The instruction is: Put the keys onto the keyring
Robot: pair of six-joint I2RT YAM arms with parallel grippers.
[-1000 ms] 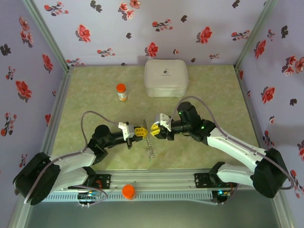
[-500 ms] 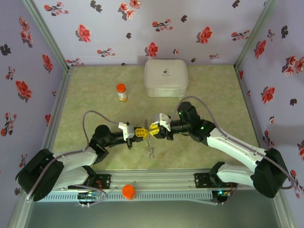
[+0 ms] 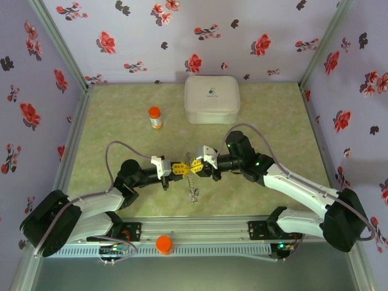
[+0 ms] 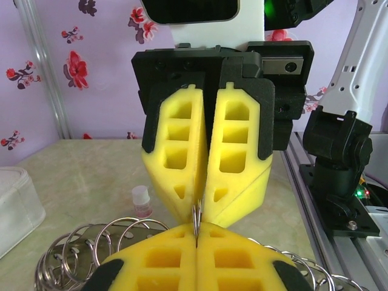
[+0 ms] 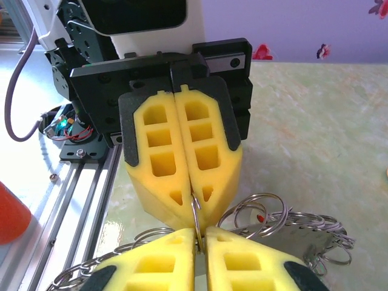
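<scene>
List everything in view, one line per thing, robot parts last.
silver metal rings: one linked cluster, silver, table centre
white lidded plastic box: one, white, far centre
orange-capped bottle: one, orange cap, left of the box
small white-capped vial: one, white cap, on the table near the rings
orange round object: one, orange, near rail
table: one, pale green
left end effector: one, yellow fingers, shut on a ring
right end effector: one, yellow fingers, closing on the same ring

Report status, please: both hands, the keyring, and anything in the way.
Left hand shut, right hand closing, tip to tip, both on one thin ring. Bunch of silver rings trails below them. Orange-capped bottle, white box far behind, apart.
</scene>
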